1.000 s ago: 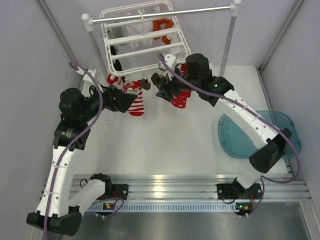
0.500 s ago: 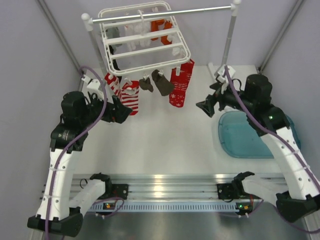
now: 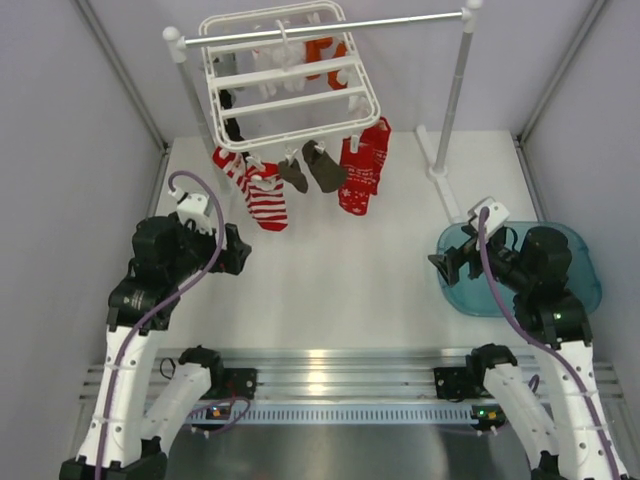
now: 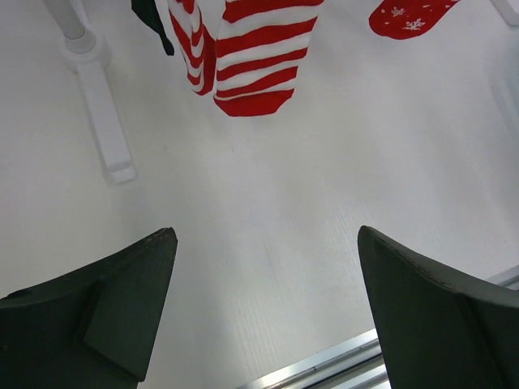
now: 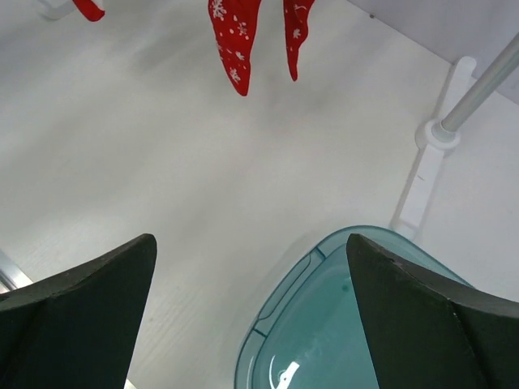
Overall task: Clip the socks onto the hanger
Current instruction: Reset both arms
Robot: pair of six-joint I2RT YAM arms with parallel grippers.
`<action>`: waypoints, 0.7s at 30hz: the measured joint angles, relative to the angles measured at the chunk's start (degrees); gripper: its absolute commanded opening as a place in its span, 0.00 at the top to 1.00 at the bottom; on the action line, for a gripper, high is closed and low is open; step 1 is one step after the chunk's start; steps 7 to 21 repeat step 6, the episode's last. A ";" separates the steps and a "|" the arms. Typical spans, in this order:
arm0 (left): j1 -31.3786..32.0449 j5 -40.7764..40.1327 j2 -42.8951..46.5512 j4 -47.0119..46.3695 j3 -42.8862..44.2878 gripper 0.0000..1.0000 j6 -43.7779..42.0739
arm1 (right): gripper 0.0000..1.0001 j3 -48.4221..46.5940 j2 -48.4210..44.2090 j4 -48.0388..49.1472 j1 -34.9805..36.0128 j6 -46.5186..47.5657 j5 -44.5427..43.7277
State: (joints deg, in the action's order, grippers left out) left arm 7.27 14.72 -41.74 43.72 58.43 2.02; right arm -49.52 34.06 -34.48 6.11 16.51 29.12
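Observation:
The white hanger (image 3: 290, 85) hangs from the rail at the back. Clipped along its front edge hang two red snowflake socks (image 3: 362, 175) and two dark brown-grey socks (image 3: 322, 168). The snowflake socks also show at the top of the right wrist view (image 5: 235, 36), and one toe shows in the left wrist view (image 4: 405, 16). My left gripper (image 3: 240, 255) is open and empty, well above the table, well short of the hanger; the left wrist view (image 4: 268, 308) shows the same. My right gripper (image 3: 440, 265) is open and empty at the left edge of the tray, as the right wrist view (image 5: 251, 316) also shows.
Red-and-white striped socks (image 3: 265, 195) hang at the hanger's left and show in the left wrist view (image 4: 259, 57). An orange sock (image 3: 320, 50) hangs further back. The grey rail (image 3: 330, 28) stands on grey posts (image 3: 455, 90). A teal tray (image 3: 560, 250) lies at the right.
Both arms have drawn back from the hanger toward the near edge. The right gripper let go of the socks and moved to the tray. The socks hang free.

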 measured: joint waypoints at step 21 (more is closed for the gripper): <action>-0.02 -1.55 2.40 -0.20 -0.50 0.02 -0.63 | 0.00 2.01 -2.67 -0.70 -1.16 -0.13 2.14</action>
